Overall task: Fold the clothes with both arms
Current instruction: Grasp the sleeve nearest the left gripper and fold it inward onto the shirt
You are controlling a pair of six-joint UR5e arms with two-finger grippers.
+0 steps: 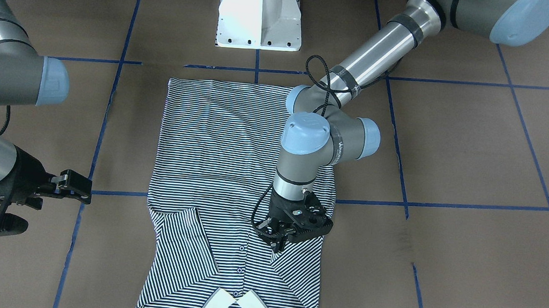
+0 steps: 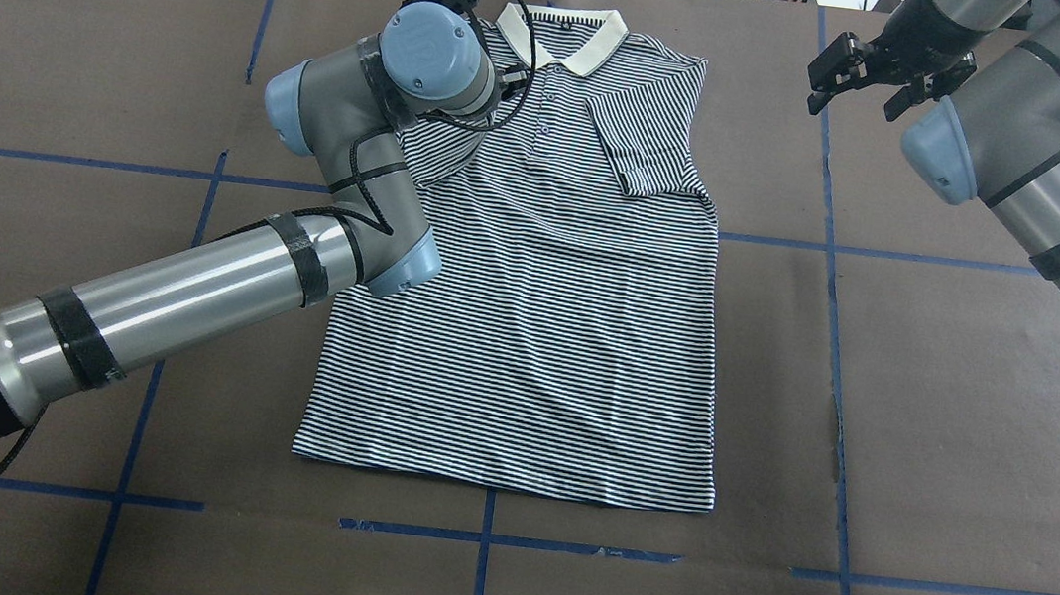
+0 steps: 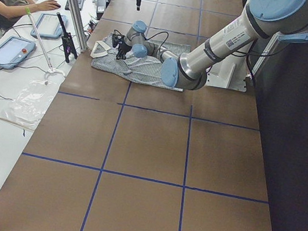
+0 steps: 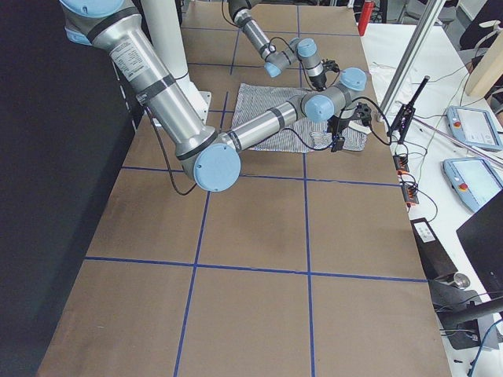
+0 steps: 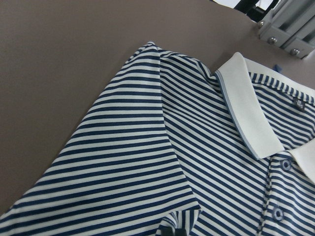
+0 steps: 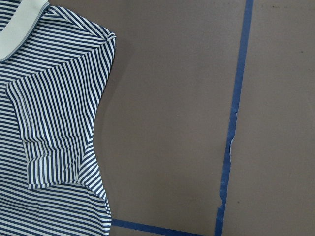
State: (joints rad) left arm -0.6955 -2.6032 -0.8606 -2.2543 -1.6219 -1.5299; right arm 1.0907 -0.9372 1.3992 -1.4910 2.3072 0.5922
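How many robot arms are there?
2. The left arm reaches over the shirt, with the left gripper down on the folded sleeve near the collar. The right arm is beside the shirt, the right gripper over the table.

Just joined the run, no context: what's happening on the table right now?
Two arms are folding a striped polo shirt that lies flat, front up, on the table. Both sleeves are already folded in over the chest. The left gripper is down on the left sleeve beside the placket; I cannot tell whether its fingers pinch cloth. The right gripper is open, off the shirt, over bare table. The body is not yet folded.
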